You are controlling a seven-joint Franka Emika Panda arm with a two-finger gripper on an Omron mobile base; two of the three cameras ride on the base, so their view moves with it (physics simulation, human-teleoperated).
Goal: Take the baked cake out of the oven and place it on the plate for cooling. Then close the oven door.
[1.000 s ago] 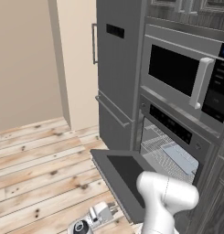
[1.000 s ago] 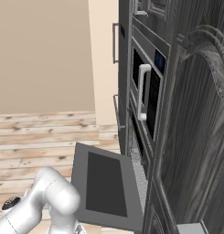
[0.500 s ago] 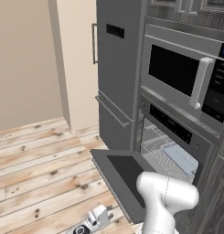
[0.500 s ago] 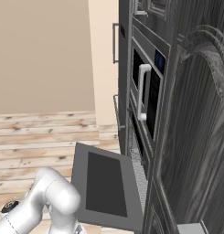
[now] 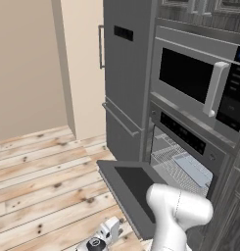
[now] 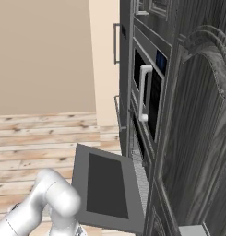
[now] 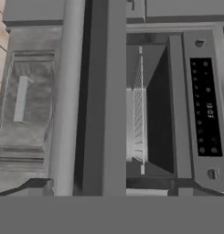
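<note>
oven door [image 5: 133, 188] hanging open, wire racks [image 5: 173, 159] exposed

The oven [image 5: 182, 159] sits in the wall below the microwave [image 5: 200, 88], its door [image 5: 129, 188] dropped flat out over the floor [image 5: 38, 176], racks [image 5: 173, 159] inside, and the fridge [image 5: 126, 73] stands to its left.

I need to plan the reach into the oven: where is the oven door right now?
The oven door hangs open, flat over the wood floor, below the microwave, in front of the oven racks.
</note>
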